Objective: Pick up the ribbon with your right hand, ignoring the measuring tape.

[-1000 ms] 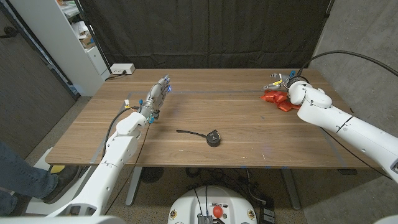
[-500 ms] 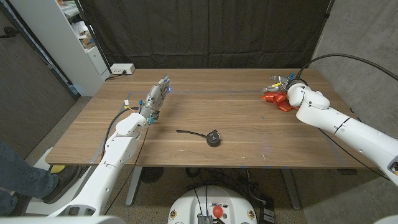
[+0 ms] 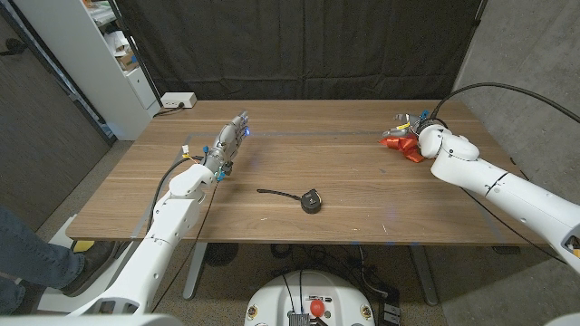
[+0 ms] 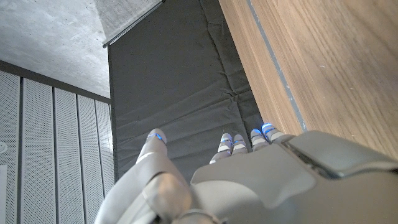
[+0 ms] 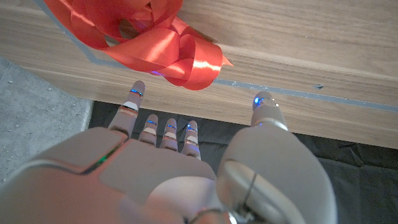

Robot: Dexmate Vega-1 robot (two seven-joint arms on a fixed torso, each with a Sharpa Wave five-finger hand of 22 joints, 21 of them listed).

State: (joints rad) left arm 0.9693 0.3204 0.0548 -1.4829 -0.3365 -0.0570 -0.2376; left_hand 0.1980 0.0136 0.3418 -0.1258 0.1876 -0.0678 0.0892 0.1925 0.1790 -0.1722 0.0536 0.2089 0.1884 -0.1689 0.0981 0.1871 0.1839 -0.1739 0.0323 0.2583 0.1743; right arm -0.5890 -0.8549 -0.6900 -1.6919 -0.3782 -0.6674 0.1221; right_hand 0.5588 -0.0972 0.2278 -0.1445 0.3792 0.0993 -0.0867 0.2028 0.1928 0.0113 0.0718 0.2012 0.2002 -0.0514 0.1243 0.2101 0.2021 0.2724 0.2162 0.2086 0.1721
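**At the far right corner: a loose red ribbon, light and springy**

At the table's far right corner lies the ribbon (image 3: 399, 141), a heap of glossy red loops (image 5: 152, 37) resting on the wood beside a blue tape line. You should expect it to weigh almost nothing and to give under any touch: the satin looks slick, the loops are soft and will likely flatten or slide away if you push instead of pinch. Your best hold is probably across the thick middle of the bundle, where several loops overlap, so that the fingers gather more than one strand.

Your right hand (image 3: 426, 136) sits just beside the ribbon, its fingers (image 5: 165, 130) spread and holding nothing, thumb apart from the others, tips pointing toward the loops.

Well apart, near the table's (image 3: 344, 181) front middle, lies the measuring tape (image 3: 310, 199) with its dark strap stretched out; leave it. Your left hand (image 3: 227, 145) waits at the far left, fingers extended and holding nothing.
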